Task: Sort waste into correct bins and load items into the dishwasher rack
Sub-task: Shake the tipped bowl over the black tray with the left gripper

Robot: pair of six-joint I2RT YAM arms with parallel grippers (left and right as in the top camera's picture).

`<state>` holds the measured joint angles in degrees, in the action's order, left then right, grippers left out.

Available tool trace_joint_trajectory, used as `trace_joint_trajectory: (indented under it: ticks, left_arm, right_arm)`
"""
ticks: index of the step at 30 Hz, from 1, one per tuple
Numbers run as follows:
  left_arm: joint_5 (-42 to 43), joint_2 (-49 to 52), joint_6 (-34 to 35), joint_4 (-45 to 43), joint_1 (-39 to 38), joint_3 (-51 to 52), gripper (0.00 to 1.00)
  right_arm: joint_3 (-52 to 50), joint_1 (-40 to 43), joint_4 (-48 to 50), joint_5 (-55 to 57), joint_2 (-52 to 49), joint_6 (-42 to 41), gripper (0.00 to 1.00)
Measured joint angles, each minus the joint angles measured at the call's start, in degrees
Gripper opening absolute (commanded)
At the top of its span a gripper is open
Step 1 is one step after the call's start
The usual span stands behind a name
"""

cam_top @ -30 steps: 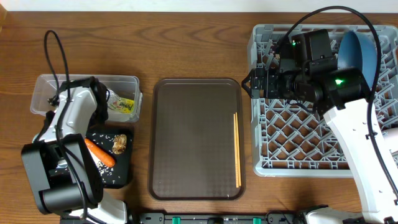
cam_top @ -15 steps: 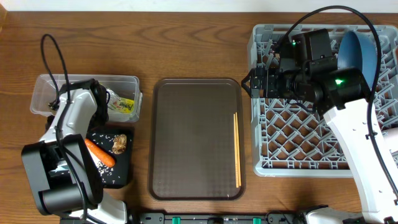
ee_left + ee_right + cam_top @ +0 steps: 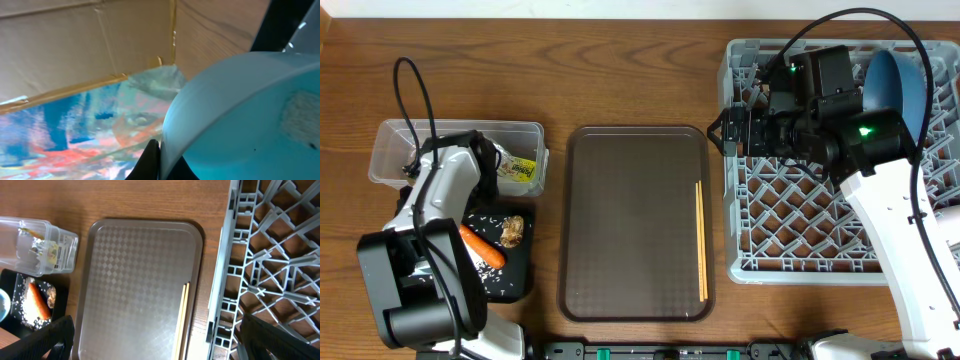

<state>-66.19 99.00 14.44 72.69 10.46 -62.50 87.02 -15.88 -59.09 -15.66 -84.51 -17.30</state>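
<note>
My left gripper (image 3: 159,161) is shut on the rim of the light-blue cup (image 3: 240,110), one finger inside and one outside. In the overhead view the left arm (image 3: 440,190) hangs over the clear tub (image 3: 390,140) and the black tray (image 3: 512,280), hiding the cup. The tub holds the crumpled paper with the green-yellow wrapper (image 3: 518,167). The carrot (image 3: 483,246), brown scrap (image 3: 512,230) and rice (image 3: 485,215) lie on the black tray. My right gripper (image 3: 720,135) stands open and empty above the left edge of the dishwasher rack (image 3: 800,225). The chopsticks (image 3: 701,240) lie on the brown serving tray (image 3: 620,220).
The blue plate (image 3: 900,85) stands upright at the back of the rack, beside my right arm. The brown serving tray lies between the bins and the rack, a narrow strip of bare wood on each side. The right wrist view shows the chopsticks (image 3: 182,315) along that tray's right rim.
The left arm has shifted slightly to the right over the bins, still gripping the cup. The right arm has not moved.
</note>
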Motion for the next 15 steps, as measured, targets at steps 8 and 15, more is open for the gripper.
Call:
trace_joint_trajectory:
  ticks: [8,15]
  left_arm:
    - [-1.9,-1.9,-3.7,-1.7,-1.1,-0.1,0.06]
    - [-5.5,-2.0,-7.0,-2.1,-1.7,0.0,0.06]
  right_arm:
    - [0.0,0.0,0.6,0.0,0.0,0.0,0.99]
    - [0.0,0.0,0.7,0.0,0.0,0.0,0.99]
